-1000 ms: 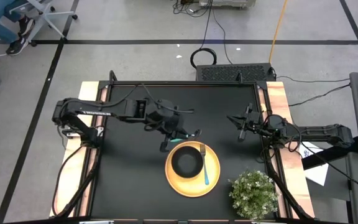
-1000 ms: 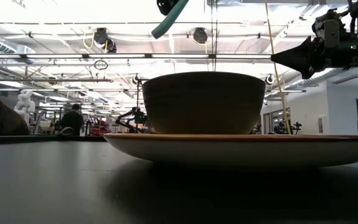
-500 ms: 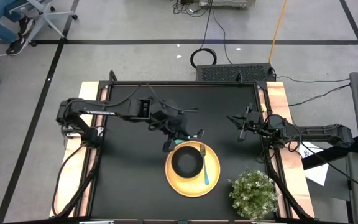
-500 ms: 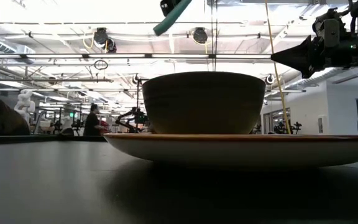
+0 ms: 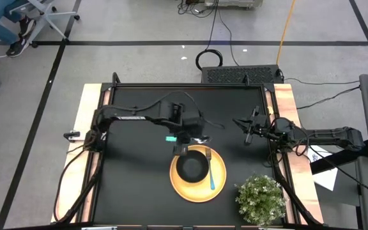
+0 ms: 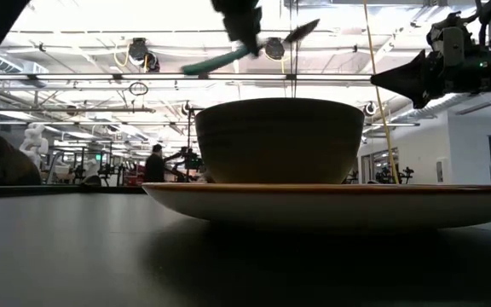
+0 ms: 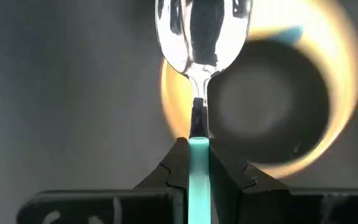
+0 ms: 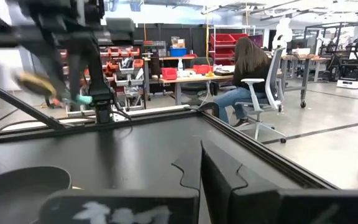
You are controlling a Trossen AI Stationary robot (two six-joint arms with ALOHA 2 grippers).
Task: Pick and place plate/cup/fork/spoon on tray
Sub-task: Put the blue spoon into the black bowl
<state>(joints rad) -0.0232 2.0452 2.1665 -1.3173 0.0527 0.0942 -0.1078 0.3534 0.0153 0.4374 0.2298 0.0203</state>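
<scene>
Change over the last second: the left arm is swinging in from the left half of the desk toward the tray (image 5: 219,185). Earlier its wrist was sitting left of the tray's far-left rim; now the left tool (image 5: 185,142) is hanging just over that rim. In the low view the spoon (image 6: 244,53) is turning too: before, only a teal handle end was poking in at the top; now the whole spoon is showing, nearly level, bowl end pointing right, well above the cup (image 6: 280,141).

Left tool state: fingers (image 7: 173,171) pinched nearly closed on the spoon's teal handle, silver bowl sticking out ahead of them over the tray's edge.

Task things: cup is sitting in the tray's middle; fork (image 5: 210,171) is lying on the tray's right part, just beside the cup. Tray is resting near the desk's front edge, middle to right. A potted plant (image 5: 260,198) is standing at the front-right corner.

Meaning for the task: spoon looks like the last piece outstanding, and it is now being carried over the drop zone. Judging by the layout, free tray surface left of the cup is narrow, so lowering will need care.

Pose: left arm is reaching across from the left edge, elbow extended, wrist tipped down. Right arm is parked by the right edge, right tool (image 5: 246,131) fully closed, holding nothing, unchanged.
</scene>
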